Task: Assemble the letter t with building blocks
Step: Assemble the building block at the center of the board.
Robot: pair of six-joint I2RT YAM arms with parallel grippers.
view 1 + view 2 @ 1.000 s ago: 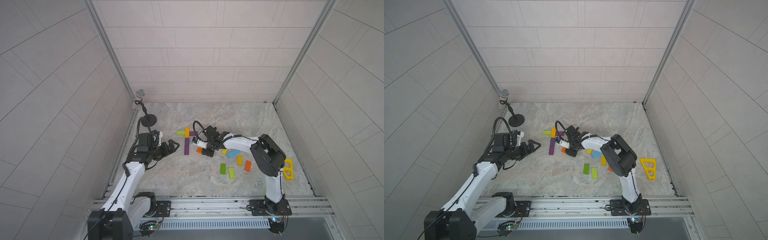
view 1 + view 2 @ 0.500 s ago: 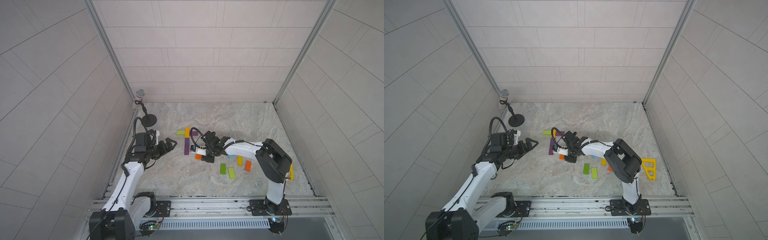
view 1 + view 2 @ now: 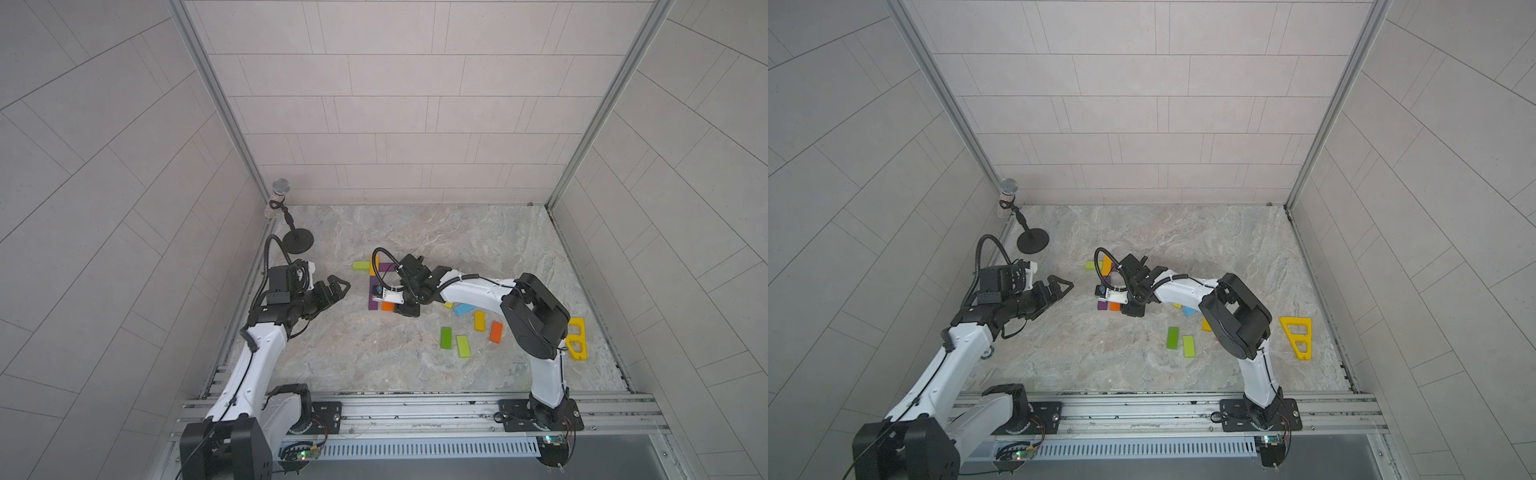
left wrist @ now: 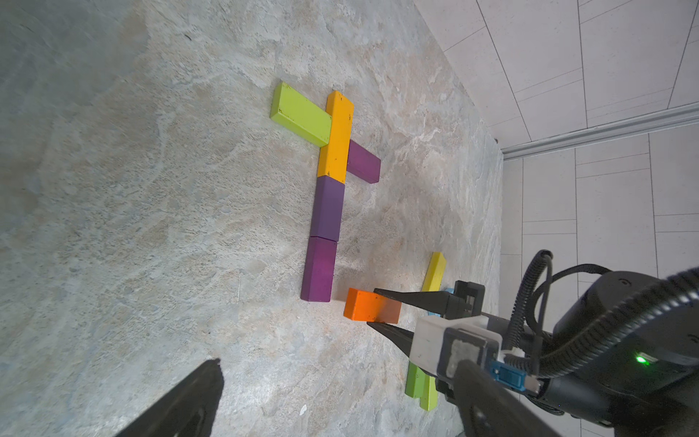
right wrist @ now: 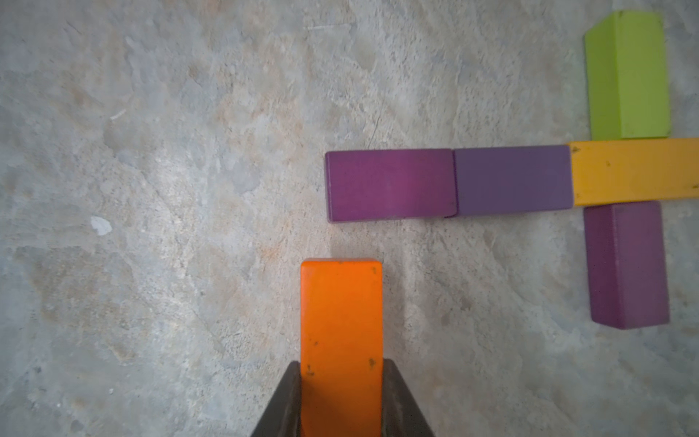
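My right gripper is shut on an orange block, low over the table. The block's free end points at the foot of the stem, with a small gap between them. That stem is a magenta block, a purple block and a yellow block end to end. A lime block and a purple block flank the yellow one as a crossbar. In both top views the orange block lies just right of the stem's near end. My left gripper hovers open to the left of the letter, holding nothing.
Loose blocks lie right of centre: green, lime, yellow, orange, light blue. A yellow frame piece sits by the right wall. A microphone stand stands at the back left.
My right gripper has carried the orange block a little left and nearer, up to the foot of the purple stem. The left arm has hardly moved.
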